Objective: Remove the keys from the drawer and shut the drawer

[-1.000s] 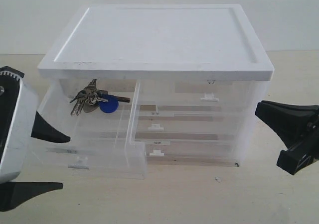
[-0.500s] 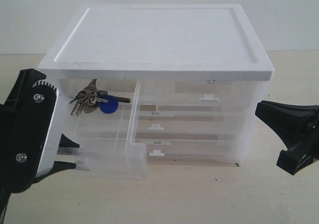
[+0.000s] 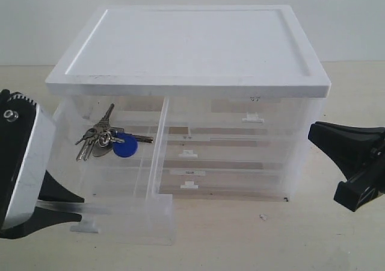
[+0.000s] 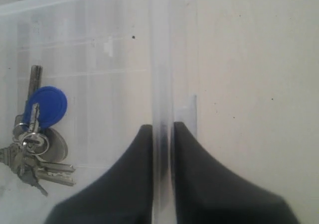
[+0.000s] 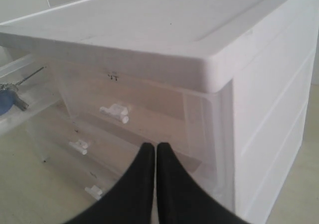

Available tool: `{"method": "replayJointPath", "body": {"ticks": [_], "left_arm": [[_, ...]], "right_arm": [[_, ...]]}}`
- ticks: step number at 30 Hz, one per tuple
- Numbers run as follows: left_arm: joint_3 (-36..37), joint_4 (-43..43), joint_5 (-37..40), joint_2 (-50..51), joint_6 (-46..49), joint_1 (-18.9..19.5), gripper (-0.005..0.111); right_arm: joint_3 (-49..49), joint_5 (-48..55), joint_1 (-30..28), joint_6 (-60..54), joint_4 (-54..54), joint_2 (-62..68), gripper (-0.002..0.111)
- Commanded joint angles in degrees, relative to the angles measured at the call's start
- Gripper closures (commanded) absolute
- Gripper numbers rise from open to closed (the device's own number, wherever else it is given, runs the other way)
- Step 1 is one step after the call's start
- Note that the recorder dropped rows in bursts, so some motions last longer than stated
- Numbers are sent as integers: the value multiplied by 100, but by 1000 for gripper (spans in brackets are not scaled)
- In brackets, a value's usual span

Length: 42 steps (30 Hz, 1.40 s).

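Observation:
The keys (image 3: 96, 142), silver with a round blue fob (image 3: 125, 148), lie inside the drawer (image 3: 120, 221), which stands pulled well out of the cabinet's upper left. In the left wrist view the keys (image 4: 35, 152) and fob (image 4: 47, 107) lie behind the drawer's front wall (image 4: 162, 55). My left gripper (image 3: 77, 206) (image 4: 162, 127) is shut on that wall, one finger inside and one outside. Off to the cabinet's right my right gripper (image 3: 311, 133) (image 5: 155, 145) hangs shut, holding nothing.
The white-topped cabinet (image 3: 192, 42) (image 5: 149, 30) holds a second half-width drawer (image 3: 252, 117) at its upper right and full-width translucent drawers (image 3: 189, 171) below, all pushed in. A pale tabletop (image 3: 252, 235) runs in front.
The drawer has slid further out toward the front, carrying the keys with it. My left gripper moved with the drawer's front wall. The right arm stayed still.

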Motion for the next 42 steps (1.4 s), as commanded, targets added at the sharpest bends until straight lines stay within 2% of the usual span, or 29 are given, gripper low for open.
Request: {"method": "replayJointPath", "body": {"ticks": [1, 5, 8, 11, 13, 18, 21, 23, 27, 32, 35, 38, 42], "left_arm": [[-64, -192, -116, -72, 29, -28, 102], [-64, -220, -93, -72, 29, -28, 99], [-64, -241, -93, -72, 29, -28, 82], [-64, -413, -108, -87, 29, -28, 59], [-64, -689, -122, -150, 29, -28, 50], [-101, -1489, -260, -518, 324, -28, 50], [-101, -2038, -908, -783, 184, -28, 51], [-101, -2128, -1483, -842, -477, -13, 56], [-101, -1135, -1555, -385, -1568, 55, 60], [-140, 832, -1289, 869, -3073, 81, 50], [-306, 1649, -1123, 1312, -3672, 81, 49], [-448, 2123, -952, 1669, -3992, 81, 49], [-520, 2218, -906, 2041, -3992, 81, 50]], "right_arm": [[-24, -16, 12, -10, -10, -2, 108], [-24, -16, 12, -10, -10, -2, 108], [-24, -16, 12, -10, -10, -2, 108], [-24, -16, 12, -10, -10, -2, 108], [-24, -16, 12, -10, -10, -2, 108], [-24, -16, 12, -10, -10, -2, 108], [-24, -16, 12, -10, -10, -2, 108], [-24, -16, 12, -10, -10, -2, 108], [-24, -16, 12, 14, -55, -2, 108], [-24, 23, 12, 28, -54, -2, 108], [-24, -13, 12, 28, -36, -2, 108], [-24, -13, 12, 28, -36, -2, 108], [-24, -23, 12, 41, -36, -2, 108]]}}
